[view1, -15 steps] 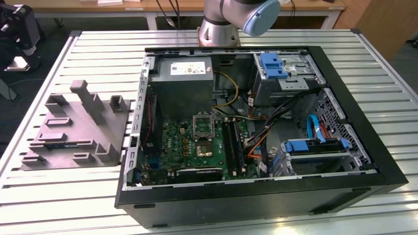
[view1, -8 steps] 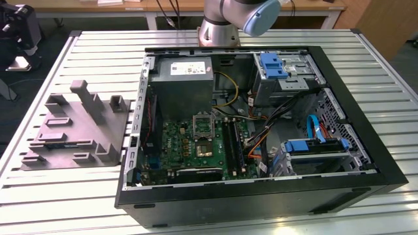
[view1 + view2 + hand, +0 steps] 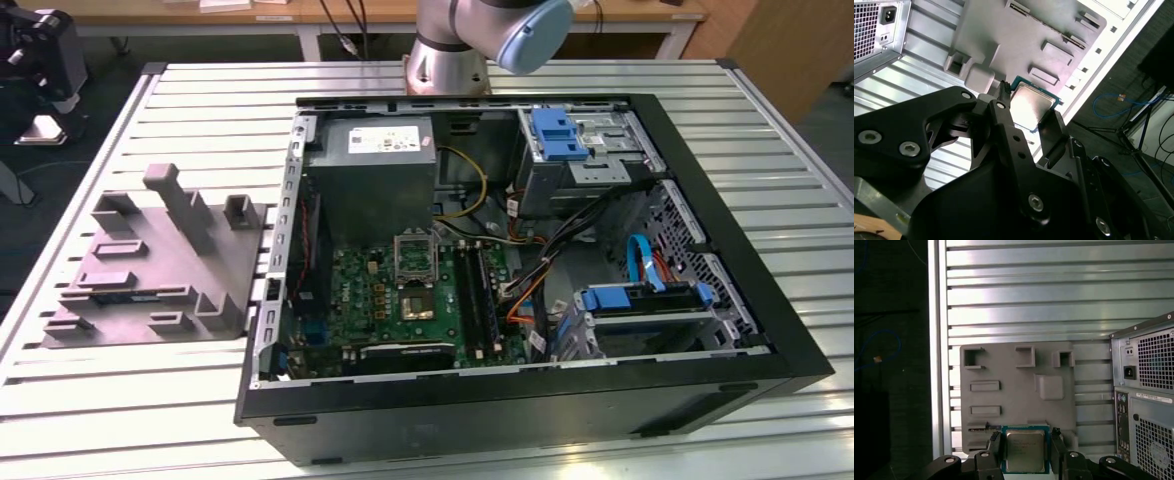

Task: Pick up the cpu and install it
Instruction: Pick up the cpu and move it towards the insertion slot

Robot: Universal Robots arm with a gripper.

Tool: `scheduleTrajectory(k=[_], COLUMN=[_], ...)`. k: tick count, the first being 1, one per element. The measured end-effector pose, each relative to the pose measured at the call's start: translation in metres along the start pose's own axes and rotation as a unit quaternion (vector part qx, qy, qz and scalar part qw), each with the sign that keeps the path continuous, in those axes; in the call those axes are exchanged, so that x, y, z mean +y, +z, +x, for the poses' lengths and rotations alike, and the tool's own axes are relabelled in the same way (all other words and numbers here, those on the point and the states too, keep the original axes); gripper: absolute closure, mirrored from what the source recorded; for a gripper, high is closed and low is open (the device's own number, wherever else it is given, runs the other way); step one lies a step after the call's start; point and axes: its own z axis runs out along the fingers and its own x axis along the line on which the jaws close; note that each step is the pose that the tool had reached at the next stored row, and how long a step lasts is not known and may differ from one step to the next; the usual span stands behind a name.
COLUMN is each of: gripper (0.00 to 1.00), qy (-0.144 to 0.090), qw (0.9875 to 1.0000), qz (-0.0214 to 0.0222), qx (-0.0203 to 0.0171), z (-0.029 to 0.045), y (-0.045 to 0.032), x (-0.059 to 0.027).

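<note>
The small, flat, square, silvery-grey metal cpu (image 3: 1025,450) is clamped between the fingers (image 3: 994,444) of the black gripper (image 3: 1025,436) in both wrist views. It is held above the grey moulded plastic tray (image 3: 1019,390), which lies on the slatted aluminium table (image 3: 1019,290).

1. The cpu (image 3: 1025,451) is a small, flat, square chip with a silvery-grey metal top and a thin blue-green rim.
2. The pincer (image 3: 1025,440) clamps its two opposite edges between black fingers (image 3: 994,444).
3. It is held clear of the grey tray (image 3: 1019,390), with its metal top facing both wrist views.
</note>
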Motion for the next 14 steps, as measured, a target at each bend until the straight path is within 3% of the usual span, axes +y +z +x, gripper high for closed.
scheduleTrajectory(k=[14], gripper=[0.53], qy=[0.000], qw=[1.0000], qz=[0.0000], qx=[0.0001], z=[-0.0053], y=[0.0000], x=[0.0003])
